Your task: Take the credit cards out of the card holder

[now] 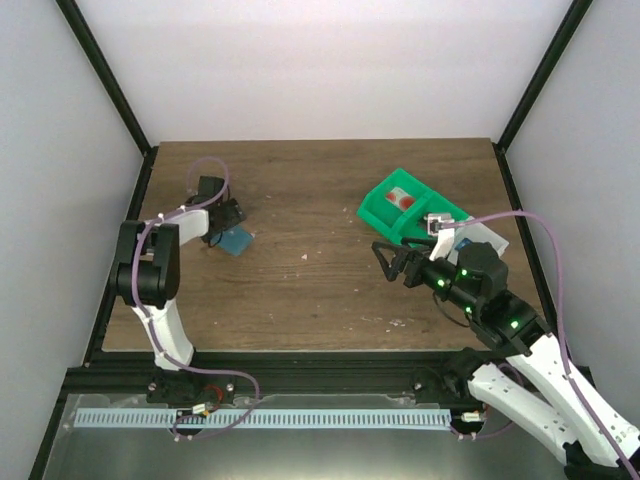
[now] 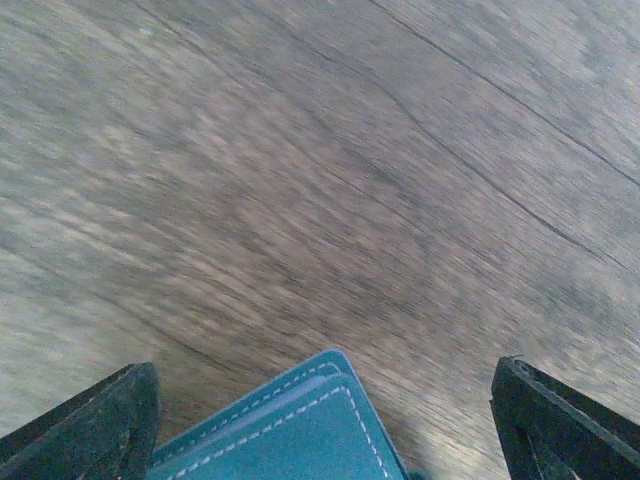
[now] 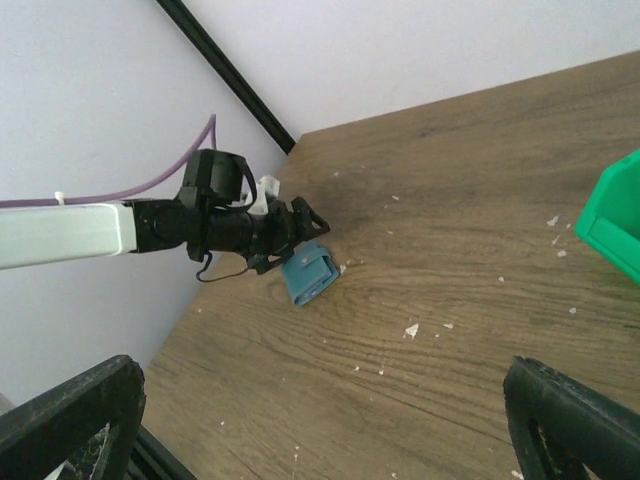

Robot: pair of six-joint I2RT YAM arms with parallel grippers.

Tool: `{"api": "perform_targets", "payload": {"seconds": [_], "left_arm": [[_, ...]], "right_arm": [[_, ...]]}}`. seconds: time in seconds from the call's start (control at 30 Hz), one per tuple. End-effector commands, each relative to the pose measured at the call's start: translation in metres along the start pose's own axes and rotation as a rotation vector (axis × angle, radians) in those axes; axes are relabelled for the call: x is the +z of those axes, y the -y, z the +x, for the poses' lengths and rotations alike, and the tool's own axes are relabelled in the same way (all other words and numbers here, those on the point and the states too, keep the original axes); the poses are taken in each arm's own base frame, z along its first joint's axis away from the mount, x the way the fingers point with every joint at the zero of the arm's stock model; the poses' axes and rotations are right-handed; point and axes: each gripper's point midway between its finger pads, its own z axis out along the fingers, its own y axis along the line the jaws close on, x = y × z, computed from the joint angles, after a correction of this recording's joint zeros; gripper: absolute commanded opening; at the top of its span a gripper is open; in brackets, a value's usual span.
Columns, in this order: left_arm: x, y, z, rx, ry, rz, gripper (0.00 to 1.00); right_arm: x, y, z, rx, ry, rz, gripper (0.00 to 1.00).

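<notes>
**Left tool (image 1: 231, 224) poised over the folded card holder (image 1: 238, 241) on the left of the counter (image 1: 320, 290).**
Its fingers (image 2: 100, 425) are spread, and a corner of the blue holder lies flat on the wood between them. The right tool (image 1: 389, 262), also spread and holding nothing, hovers well apart, beside a green bin (image 1: 378, 212).

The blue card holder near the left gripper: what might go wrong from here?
1. The card holder lies flat and folded on the table. The open left gripper straddles only its corner, so a pinch may just push it along.
2. No card shows, and the open right gripper hangs far off near the green bin, so nothing would steady the card holder while it is pried open.
</notes>
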Motion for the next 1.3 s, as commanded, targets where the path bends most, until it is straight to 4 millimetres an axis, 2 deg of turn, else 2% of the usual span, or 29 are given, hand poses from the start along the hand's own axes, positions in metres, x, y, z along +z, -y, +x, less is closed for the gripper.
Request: {"api": "perform_targets", "payload": {"seconds": [0.0, 0.17, 0.33, 0.43, 0.57, 0.73, 0.83, 0.93, 1.13, 1.2, 1.27], "left_arm": [[0.004, 0.022, 0.031, 0.058, -0.100, 0.131, 0.91], [-0.002, 0.049, 0.054, 0.135, -0.142, 0.202, 0.90], [-0.014, 0.081, 0.091, 0.215, -0.213, 0.365, 0.81], [-0.023, 0.090, 0.113, 0.261, -0.248, 0.385, 0.79], [-0.041, 0.097, 0.141, 0.295, -0.292, 0.429, 0.78], [-0.080, 0.111, 0.162, 0.290, -0.302, 0.552, 0.76], [-0.094, 0.113, 0.177, 0.297, -0.326, 0.581, 0.75], [-0.101, 0.101, 0.174, 0.293, -0.291, 0.541, 0.74], [-0.118, 0.071, 0.132, 0.288, -0.098, 0.358, 0.74], [-0.123, 0.065, 0.127, 0.277, -0.068, 0.344, 0.73], [-0.123, 0.061, 0.132, 0.270, -0.069, 0.352, 0.71]], "right_arm": [[0.004, 0.007, 0.010, -0.012, -0.036, 0.014, 1.00], [0.008, 0.010, 0.020, 0.008, -0.063, 0.014, 1.00], [0.014, 0.014, 0.031, 0.027, -0.103, 0.012, 1.00], [0.019, 0.016, 0.040, 0.033, -0.137, 0.012, 1.00], [0.025, 0.020, 0.055, 0.045, -0.195, 0.014, 0.97], [0.035, 0.021, 0.070, 0.078, -0.250, -0.007, 0.92], [0.043, 0.020, 0.078, 0.109, -0.284, -0.029, 0.89], [0.050, 0.021, 0.087, 0.130, -0.326, -0.033, 0.87], [0.060, 0.026, 0.095, 0.165, -0.356, -0.019, 0.84], [0.062, 0.022, 0.096, 0.170, -0.362, -0.042, 0.83], [0.064, 0.020, 0.098, 0.172, -0.360, -0.061, 0.82]]}}
